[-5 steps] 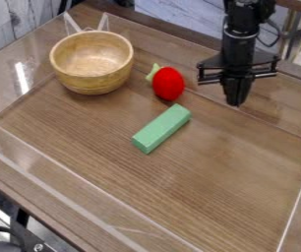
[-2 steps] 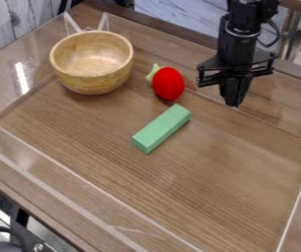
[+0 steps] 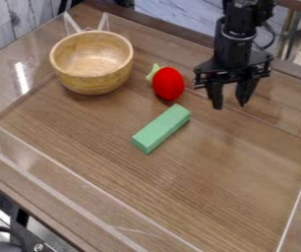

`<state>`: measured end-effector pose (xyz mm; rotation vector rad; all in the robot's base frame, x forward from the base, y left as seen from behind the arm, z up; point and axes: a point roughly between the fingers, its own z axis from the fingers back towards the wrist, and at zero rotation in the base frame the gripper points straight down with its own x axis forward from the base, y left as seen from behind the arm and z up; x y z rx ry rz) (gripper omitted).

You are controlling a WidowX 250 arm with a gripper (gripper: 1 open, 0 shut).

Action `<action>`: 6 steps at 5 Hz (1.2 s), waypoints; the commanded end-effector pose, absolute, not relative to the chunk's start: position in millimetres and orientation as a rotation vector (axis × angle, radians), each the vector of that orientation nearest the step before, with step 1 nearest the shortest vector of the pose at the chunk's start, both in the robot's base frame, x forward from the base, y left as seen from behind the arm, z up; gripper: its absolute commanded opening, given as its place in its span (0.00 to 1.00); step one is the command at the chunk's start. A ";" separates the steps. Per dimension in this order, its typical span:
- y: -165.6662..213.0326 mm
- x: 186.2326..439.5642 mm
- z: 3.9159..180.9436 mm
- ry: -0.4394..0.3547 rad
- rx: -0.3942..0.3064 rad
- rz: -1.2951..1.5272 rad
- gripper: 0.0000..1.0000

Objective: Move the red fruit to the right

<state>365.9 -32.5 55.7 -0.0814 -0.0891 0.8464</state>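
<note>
In the camera view, the black gripper (image 3: 233, 96) is pointing straight down over the wooden table (image 3: 232, 187), its fingers spread apart and grasping nothing. The red fruit (image 3: 168, 84) is sitting just beside it, between it and the wooden bowl (image 3: 92, 61). A green block (image 3: 161, 129) is lying nearer the camera.

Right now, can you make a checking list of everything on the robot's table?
Surface: wooden table with clear low walls around it.
Job's things: red fruit resting on the table, between the bowl and the end effector, not held.
Clutter: wooden bowl at the back left; green block lying in the middle.
Grippers: end effector pointing down, fingers spread open, just right of the fruit, holding nothing.
Cables: black cable at the bottom left corner.
Surroundings: grey and white marbled surface beyond the table.
</note>
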 end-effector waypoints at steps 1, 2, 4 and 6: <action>-19.1 374.9 85.5 -0.166 -0.123 0.818 1.00; -9.8 375.9 85.7 -0.165 -0.120 0.790 1.00; -10.4 371.1 78.4 -0.173 -0.113 0.831 1.00; 15.8 378.6 88.6 -0.174 -0.114 0.761 1.00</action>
